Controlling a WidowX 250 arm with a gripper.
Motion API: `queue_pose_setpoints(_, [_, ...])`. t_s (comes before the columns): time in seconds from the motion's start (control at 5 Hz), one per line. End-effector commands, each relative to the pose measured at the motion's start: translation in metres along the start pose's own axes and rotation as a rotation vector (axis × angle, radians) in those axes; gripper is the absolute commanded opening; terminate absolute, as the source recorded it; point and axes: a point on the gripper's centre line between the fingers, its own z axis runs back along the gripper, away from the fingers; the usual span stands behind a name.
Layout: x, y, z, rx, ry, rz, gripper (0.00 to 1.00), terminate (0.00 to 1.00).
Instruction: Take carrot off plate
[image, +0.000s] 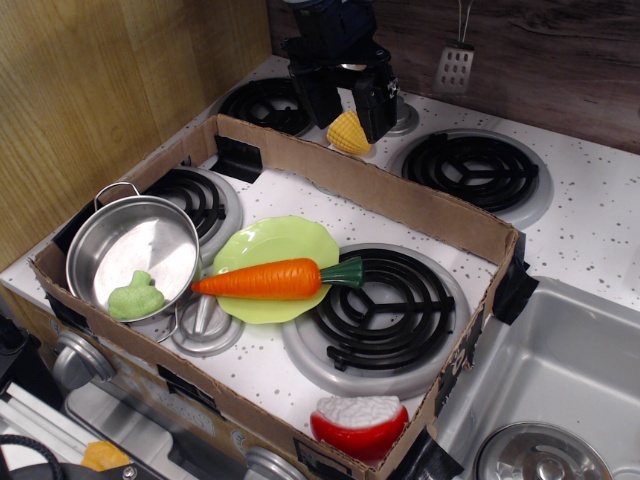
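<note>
The orange carrot (262, 279) lies across the lime-green plate (275, 240), its tip pointing left past the rim and its dark green stem (343, 272) over the right rim, above a front burner. The plate sits on the white toy stove inside a cardboard frame. My gripper (347, 108) is up at the back of the stove, well behind the plate. Its two black fingers hang apart and hold nothing. A yellow corn cob (347, 132) lies behind the gap between them.
A steel pot (133, 252) holding a green toy (136, 297) stands left of the plate. The cardboard wall (380, 190) rings the front burners. A red-and-white toy (360, 421) lies at the front edge. A sink (560, 380) is at right, a spatula (455, 66) hangs on the back wall.
</note>
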Motion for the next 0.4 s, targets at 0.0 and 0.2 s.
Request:
queue_pose_setpoints(0.0, [0.0,0.0,0.0,0.0,0.0,0.0,1.0,0.0])
queue_pose_setpoints(0.2, [-0.0053,-0.0055,0.0035,0.073,-0.06,0.112,1.0,0.0])
